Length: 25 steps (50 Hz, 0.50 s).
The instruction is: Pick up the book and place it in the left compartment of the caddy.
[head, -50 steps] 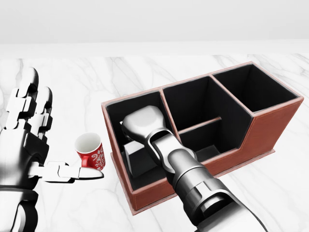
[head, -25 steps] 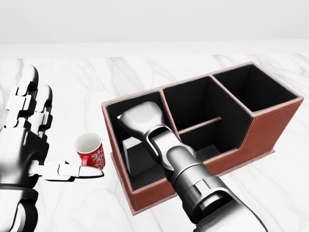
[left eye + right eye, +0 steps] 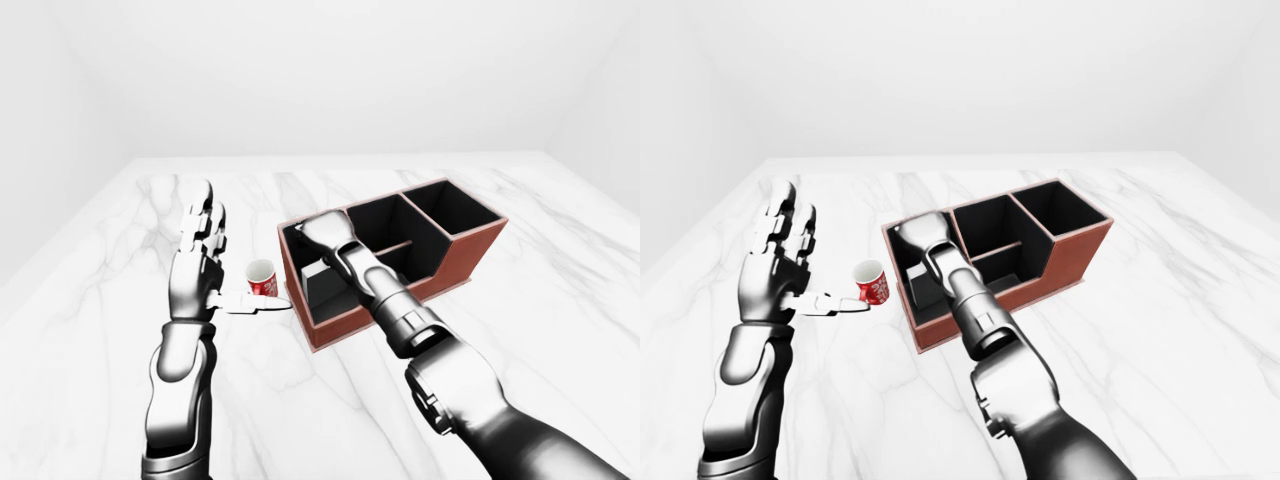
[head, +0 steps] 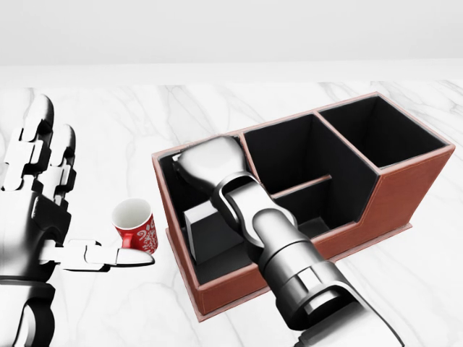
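Book point(image 4: 210, 230), a dark slab with a pale edge, stands inside the left compartment of the caddy point(image 4: 405, 189), so placement appears essentially complete; what remains, by judgement, is withdrawal of the arm. Nearest the camera, the right forearm reaches up the head view to the right hand point(image 4: 211, 163), poised at that compartment's upper rim. Its fingers are hidden beneath the knuckle housing, so their spread cannot be told, nor whether they touch the book. At left, the left hand point(image 4: 43, 195) is raised with fingers spread wide, thumb extended beside a red cup point(image 4: 135, 225) on the marble table point(image 4: 101, 116). Farther right, the caddy's middle, divided compartment and its right one appear empty.
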Motion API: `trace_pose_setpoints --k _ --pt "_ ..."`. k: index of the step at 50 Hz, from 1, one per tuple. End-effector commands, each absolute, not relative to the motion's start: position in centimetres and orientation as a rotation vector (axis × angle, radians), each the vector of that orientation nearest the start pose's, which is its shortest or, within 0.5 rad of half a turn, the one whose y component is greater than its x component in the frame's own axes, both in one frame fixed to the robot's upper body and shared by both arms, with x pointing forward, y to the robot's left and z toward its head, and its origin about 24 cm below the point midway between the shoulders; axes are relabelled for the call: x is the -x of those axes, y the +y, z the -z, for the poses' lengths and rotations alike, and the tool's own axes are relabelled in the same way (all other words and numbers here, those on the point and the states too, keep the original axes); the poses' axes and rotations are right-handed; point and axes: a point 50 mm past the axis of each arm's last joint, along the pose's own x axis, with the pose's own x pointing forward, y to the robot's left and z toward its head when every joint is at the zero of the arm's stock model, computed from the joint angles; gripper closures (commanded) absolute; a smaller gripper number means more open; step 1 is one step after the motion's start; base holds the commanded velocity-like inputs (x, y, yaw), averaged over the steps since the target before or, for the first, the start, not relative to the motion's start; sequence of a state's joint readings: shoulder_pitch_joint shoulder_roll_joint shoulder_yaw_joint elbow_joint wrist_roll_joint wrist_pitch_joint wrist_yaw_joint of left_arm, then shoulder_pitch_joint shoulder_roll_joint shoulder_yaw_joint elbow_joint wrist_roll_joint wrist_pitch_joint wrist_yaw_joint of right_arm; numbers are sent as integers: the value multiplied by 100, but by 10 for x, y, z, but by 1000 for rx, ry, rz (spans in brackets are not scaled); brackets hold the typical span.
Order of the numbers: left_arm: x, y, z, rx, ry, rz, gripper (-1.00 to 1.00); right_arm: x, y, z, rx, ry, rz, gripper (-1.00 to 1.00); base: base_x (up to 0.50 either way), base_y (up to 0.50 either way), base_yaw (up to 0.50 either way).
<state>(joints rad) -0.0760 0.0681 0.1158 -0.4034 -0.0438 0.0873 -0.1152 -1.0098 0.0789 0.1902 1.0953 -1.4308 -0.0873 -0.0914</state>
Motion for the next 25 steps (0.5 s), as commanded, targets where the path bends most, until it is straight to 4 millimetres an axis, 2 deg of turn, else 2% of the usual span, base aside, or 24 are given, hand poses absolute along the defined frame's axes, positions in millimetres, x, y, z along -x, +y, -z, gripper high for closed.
trace_pose_setpoints --k 1,2,7,11,12,15,16,19,21,25 --pt "-247 175 -150 -61 -412 33 -100 -374 -28 -167 1474 -402 -334 4 0 0 0" --pt "-247 175 -150 -61 -412 33 -100 -373 -28 -168 1470 -405 -336 4 0 0 0" --pt "-246 174 -152 -63 -421 34 -100 -355 -34 -198 1374 -469 -338 2 0 0 0" --pt "-246 174 -153 -64 -424 34 -100 -349 -35 -205 1348 -493 -347 1 0 0 0" --pt "-247 174 -155 -65 -430 34 -100 -338 -37 -221 1277 -535 -364 0 0 0 0" --pt "-247 174 -156 -67 -435 35 -100 -325 -37 -237 1200 -602 -395 -3 0 0 0" --pt "-247 174 -157 -68 -439 34 -100 -320 -38 -242 1182 -627 -396 -11 0 0 0" --pt "-247 175 -158 -69 -444 33 -100 -312 -41 -249 1151 -670 -401 -12 0 0 0" --pt "-247 175 -159 -74 -450 32 -100 -303 -49 -260 1087 -741 -354 -13 0 0 0" --pt "-245 179 -162 -79 -461 21 -100 -289 -64 -271 939 -758 -286 -21 0 0 0"
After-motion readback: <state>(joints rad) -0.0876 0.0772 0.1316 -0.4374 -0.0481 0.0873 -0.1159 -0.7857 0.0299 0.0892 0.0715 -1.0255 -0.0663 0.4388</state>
